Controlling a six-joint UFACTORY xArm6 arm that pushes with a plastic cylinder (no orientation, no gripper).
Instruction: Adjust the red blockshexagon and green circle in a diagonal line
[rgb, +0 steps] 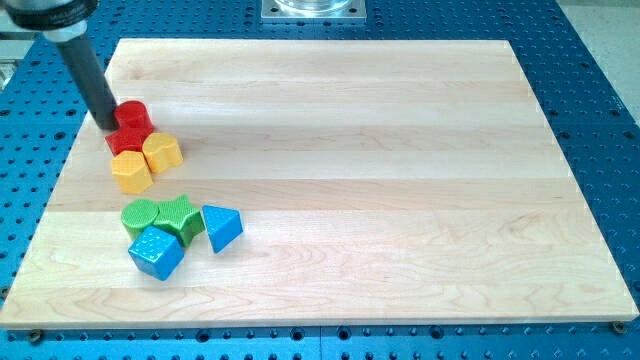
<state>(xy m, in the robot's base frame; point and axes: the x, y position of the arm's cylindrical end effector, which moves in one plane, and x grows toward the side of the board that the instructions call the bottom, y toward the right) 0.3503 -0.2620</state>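
My tip (108, 124) stands at the board's left side, touching the left of a red cylinder (133, 115). A second red block (127, 140) sits just below the cylinder; its shape is hard to make out. The green circle (139, 216) lies lower down, touching a green star (179, 217) on its right. The red blocks lie above the green circle, a little to its left.
Two yellow blocks (132, 171) (162, 152) sit right below the red ones. A blue cube (155, 253) lies under the green circle and a blue triangle (221, 227) right of the star. The wooden board (380, 180) sits on a blue perforated table.
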